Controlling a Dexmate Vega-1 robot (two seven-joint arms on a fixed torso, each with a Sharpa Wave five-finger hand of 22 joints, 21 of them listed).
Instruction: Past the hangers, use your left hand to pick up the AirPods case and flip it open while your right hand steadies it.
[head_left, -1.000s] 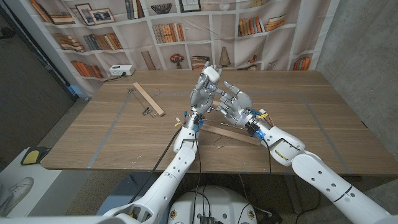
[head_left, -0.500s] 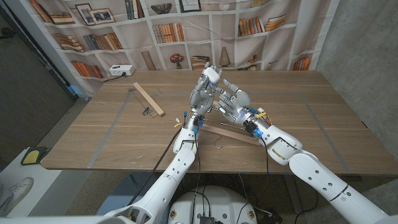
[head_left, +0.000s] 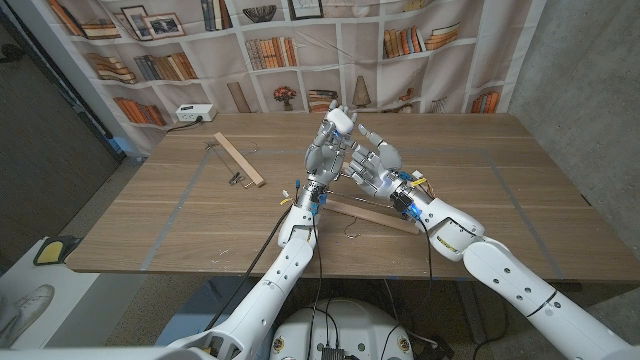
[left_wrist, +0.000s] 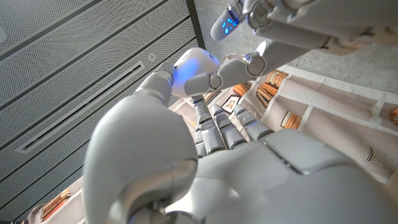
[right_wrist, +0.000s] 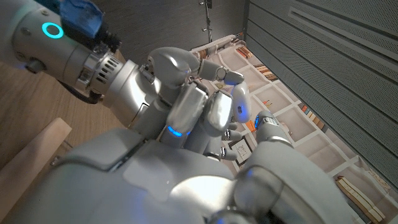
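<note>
Head view: left robot hand (head_left: 327, 152) raised, gripping AirPods case (head_left: 340, 120).

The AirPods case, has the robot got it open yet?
Picked up: the left hand holds the white AirPods case above the table, beyond the nearer hanger. The right hand is close against the left one, apparently steadying. Left: flipping the lid; I cannot tell that it is open.

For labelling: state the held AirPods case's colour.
White; the AirPods case shows best in the head view.
</note>
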